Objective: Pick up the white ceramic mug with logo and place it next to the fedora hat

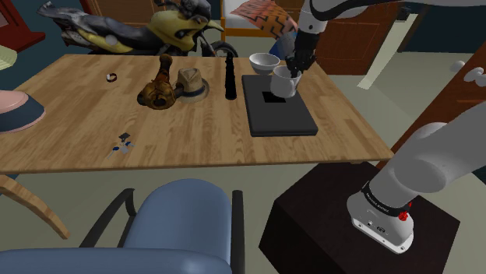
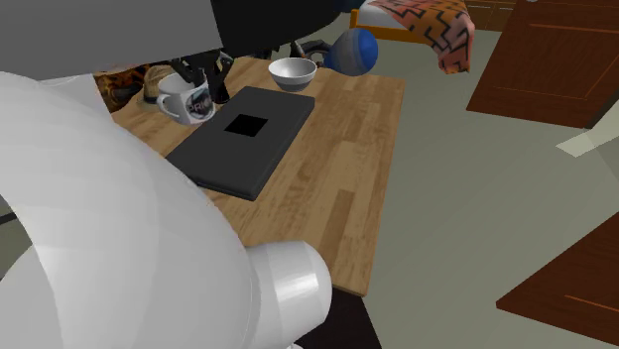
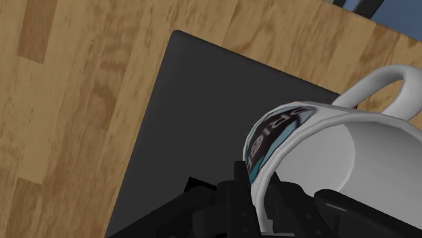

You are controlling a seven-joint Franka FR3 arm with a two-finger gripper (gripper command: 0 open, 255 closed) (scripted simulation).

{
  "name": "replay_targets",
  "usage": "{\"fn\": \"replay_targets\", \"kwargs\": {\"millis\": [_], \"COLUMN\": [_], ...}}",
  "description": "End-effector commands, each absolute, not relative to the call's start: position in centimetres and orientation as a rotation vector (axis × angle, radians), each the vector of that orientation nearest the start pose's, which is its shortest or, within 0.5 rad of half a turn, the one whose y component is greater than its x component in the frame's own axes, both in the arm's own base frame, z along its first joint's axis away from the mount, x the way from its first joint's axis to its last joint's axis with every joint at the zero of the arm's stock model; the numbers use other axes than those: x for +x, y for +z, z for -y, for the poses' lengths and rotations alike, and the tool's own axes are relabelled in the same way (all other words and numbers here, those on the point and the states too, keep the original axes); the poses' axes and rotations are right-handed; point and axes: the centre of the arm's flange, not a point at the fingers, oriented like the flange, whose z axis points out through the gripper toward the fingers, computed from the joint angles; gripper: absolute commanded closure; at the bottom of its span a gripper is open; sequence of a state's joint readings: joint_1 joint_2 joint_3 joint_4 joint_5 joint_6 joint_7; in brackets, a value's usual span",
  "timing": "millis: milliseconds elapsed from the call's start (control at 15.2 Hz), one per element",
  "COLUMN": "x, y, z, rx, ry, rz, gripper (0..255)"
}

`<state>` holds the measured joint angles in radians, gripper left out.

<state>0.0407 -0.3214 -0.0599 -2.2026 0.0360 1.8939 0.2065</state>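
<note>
Wrist view: mug (image 3: pixel 324 152) in tool (image 3: pixel 260 199)

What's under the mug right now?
The dark flat slab on the wooden table; the hand clasps the mug by its rim. The patch straight below the mug is covered.

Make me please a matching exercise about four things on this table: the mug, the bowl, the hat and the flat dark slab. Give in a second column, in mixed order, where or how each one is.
Things:
1. white mug
2. white bowl
3. fedora hat
4. dark slab

Places or states:
A. lies flat on the wooden table, with a black square on its top
B. sits beside a brown figure
C. is clasped at its rim by the gripper
D. stands upright near the slab's far corner

Pairs: 1-C, 2-D, 3-B, 4-A
</note>
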Motion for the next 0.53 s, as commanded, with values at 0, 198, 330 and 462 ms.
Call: {"fn": "replay_targets", "kwargs": {"millis": [0, 198, 330, 462], "x": [48.1, 51.5, 53.7, 56.0], "y": [51.7, 51.7, 51.7, 51.7], "z": [-0.7, -2.8, -4.2, -5.6], "rx": [-3.066, -3.066, -3.066, -3.066], "ry": [-0.010, -0.010, -0.010, -0.010], "rz": [-0.361, -0.361, -0.361, -0.361], "gripper": [255, 255, 255, 255]}}
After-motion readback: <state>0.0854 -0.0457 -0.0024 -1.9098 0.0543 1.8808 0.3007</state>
